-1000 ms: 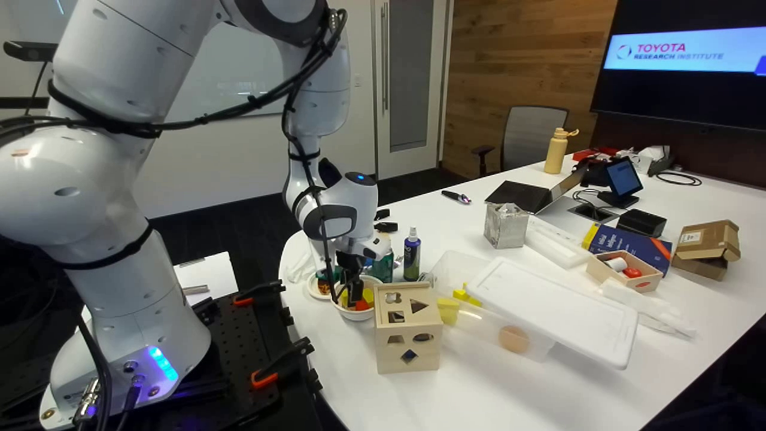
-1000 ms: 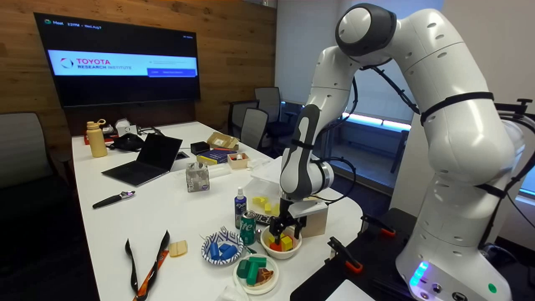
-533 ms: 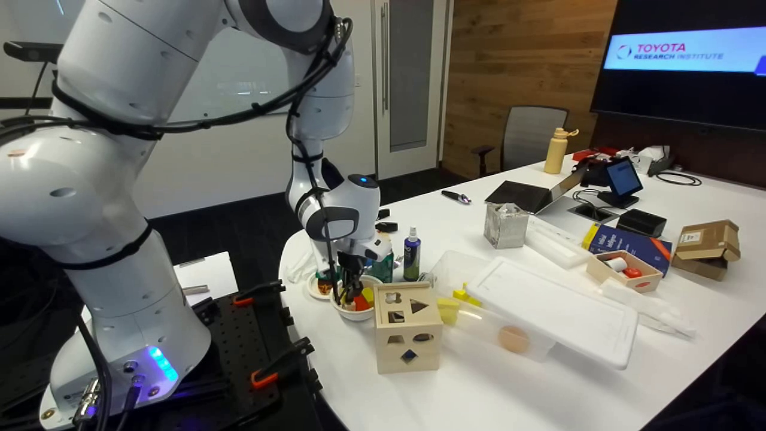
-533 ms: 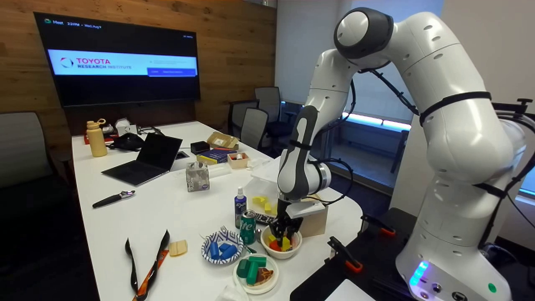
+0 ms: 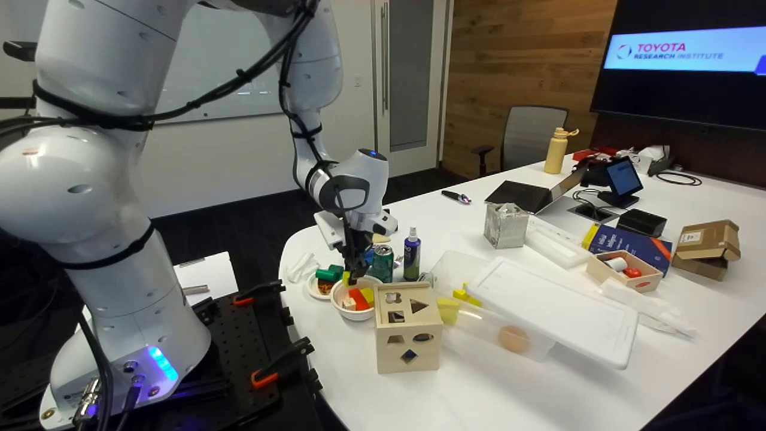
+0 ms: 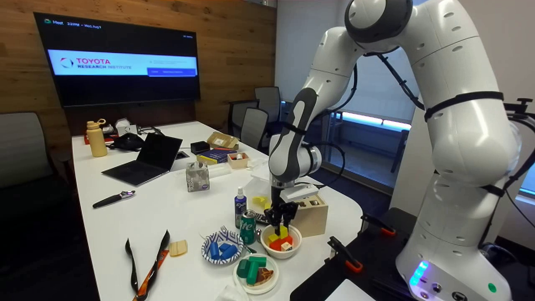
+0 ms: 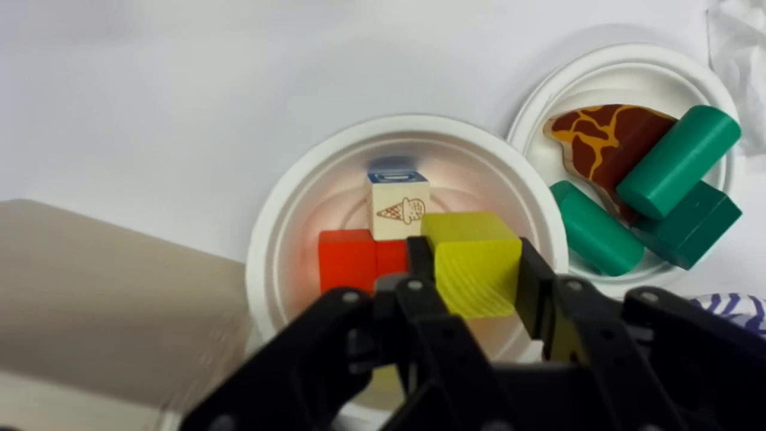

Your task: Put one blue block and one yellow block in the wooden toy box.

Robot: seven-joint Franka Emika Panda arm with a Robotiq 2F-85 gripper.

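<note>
My gripper [image 7: 477, 269] is shut on a yellow block [image 7: 476, 278], with a black finger on either side of it. In an exterior view the yellow block [image 5: 346, 278] hangs just above the white bowl [image 6: 299, 246]. That bowl still holds red blocks [image 7: 347, 261], a small ice-cream-print cube [image 7: 399, 211] and more yellow. Beside the bowl stands the wooden toy box [image 5: 409, 344], with shaped holes in its top and side; it also shows behind the gripper in an exterior view [image 6: 316, 219]. Several blue blocks [image 6: 228, 252] lie in the blue-patterned bowl [image 6: 204, 253].
A plate with green blocks [image 7: 598, 230] and a brown-orange piece adjoins the white bowl. A green can [image 6: 247, 228] and a spray bottle [image 6: 240, 207] stand close to the bowls. Past the box lies a clear bin with a white lid [image 5: 550, 308] resting on it.
Half a second ago the fingers were down in the white bowl, having closed from wide a second ago. Now the gripper has risen with a yellow block between them.
</note>
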